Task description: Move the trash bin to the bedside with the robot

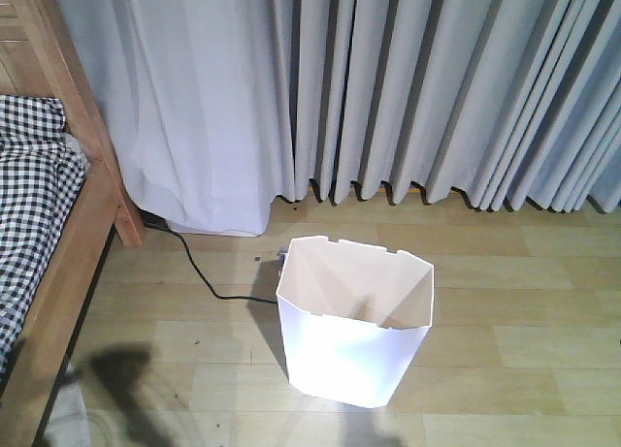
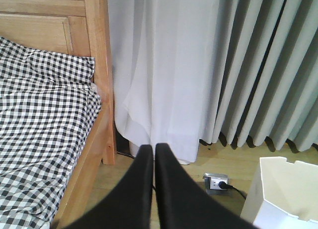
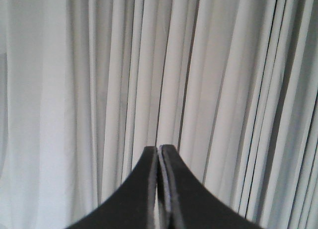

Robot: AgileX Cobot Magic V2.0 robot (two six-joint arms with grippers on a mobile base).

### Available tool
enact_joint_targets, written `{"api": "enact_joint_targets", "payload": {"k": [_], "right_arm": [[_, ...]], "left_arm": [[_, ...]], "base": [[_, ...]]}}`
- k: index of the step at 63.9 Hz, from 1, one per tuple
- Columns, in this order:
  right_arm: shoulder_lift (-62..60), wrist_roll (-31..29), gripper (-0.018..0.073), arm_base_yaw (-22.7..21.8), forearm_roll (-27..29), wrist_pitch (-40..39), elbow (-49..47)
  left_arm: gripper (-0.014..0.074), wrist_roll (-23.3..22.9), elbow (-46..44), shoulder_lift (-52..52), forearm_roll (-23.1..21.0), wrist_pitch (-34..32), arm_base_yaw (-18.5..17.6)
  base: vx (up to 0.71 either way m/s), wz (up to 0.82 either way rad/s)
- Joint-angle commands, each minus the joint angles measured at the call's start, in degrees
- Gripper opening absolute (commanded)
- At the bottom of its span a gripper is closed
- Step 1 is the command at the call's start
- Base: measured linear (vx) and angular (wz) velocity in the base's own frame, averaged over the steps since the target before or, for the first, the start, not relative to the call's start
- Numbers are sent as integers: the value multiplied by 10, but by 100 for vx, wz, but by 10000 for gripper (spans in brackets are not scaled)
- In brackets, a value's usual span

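The left wrist view best catches the floor socket (image 2: 215,181), bin (image 1: 354,321) well apart from bed (image 1: 53,272), bare floor (image 1: 194,360) between, left claw (image 2: 153,148) and right claw (image 3: 158,149) clenched, empty.

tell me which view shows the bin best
The front-facing view: the whole bin stands on the wood floor, open rim and inside visible. The left wrist view catches only a corner of it at the lower right. The right wrist view shows only curtain, no bin.

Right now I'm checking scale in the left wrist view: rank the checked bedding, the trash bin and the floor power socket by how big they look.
1. Checked bedding, largest.
2. Trash bin, cut off by the frame, so unsure.
3. Power socket, smallest.
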Motion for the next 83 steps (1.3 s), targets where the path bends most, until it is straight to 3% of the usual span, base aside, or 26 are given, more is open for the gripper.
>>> {"api": "enact_joint_targets", "payload": {"k": [1,16,20,25,29,34,46,52,61,75,83], "right_arm": [[4,-5,-9,-1,2,-7,-17],[4,-1,-9,-1,14,-5,-15],[4,4,-9,-1,2,-16,-15],[4,64,-9,-1,-52,-36,-15],[4,140,-9,-1,-137,-46,-15],[4,260,-9,-1,-287,-48,-15],[4,633,-9,-1,-674,-50,-15],[4,738,-9,-1,-770,-51,-15],[-5,751,-9,0,-797,-65,1],[-106,779,-9,30,-797,-81,92],[-105,798,-9,40,-797,-82,110]], "left_arm": [[-6,-2,2,-8,-1,-38,-2],[-6,-2,2,-8,-1,-38,-2],[-6,-2,2,-8,-1,-38,-2],[-6,-2,2,-8,-1,-38,-2],[-6,-2,2,-8,-1,-38,-2],[-6,-2,2,-8,-1,-38,-2],[-6,-2,2,-8,-1,-38,-2],[-6,-2,2,-8,-1,-38,-2],[-6,-2,2,-8,-1,-38,-2],[-6,-2,2,-8,-1,-38,-2],[-6,-2,2,-8,-1,-38,-2]], "base": [[0,0],[0,0],[0,0],[0,0],[0,0],[0,0],[0,0],[0,0],[0,0],[0,0],[0,0]]}}
